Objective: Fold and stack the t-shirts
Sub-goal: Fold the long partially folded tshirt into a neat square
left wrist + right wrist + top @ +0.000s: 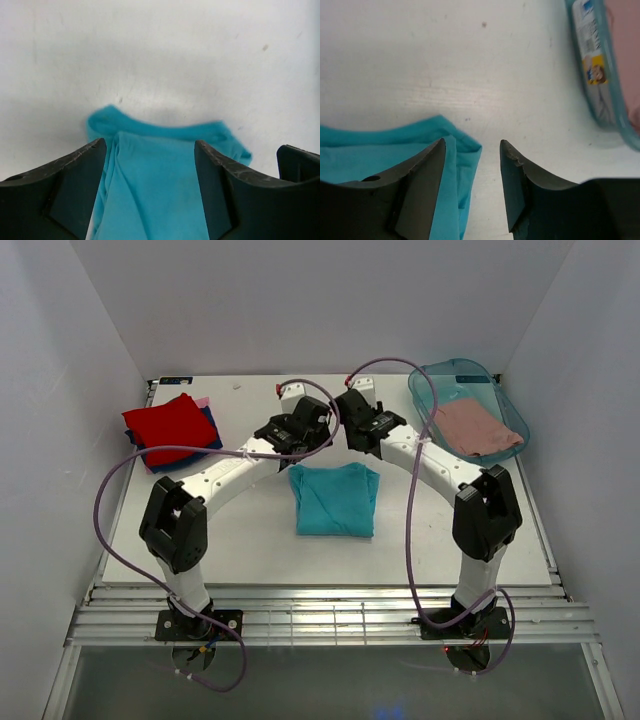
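Note:
A teal t-shirt (335,500) lies folded into a rectangle at the middle of the table. My left gripper (303,436) hangs open over its far left corner, and in the left wrist view the teal cloth (155,190) shows flat between the spread fingers of the gripper (150,145). My right gripper (362,432) is open over the far right corner; its own view shows the gripper (472,144) with the shirt's corner (370,150) between the jaws. A red t-shirt (168,425) tops a pile at the back left, with dark blue (212,426) and pink (203,401) edges beneath.
A translucent teal tub (470,365) stands at the back right with a dusty-pink shirt (478,427) in it; its labelled wall (592,60) shows in the right wrist view. White walls close in the table on three sides.

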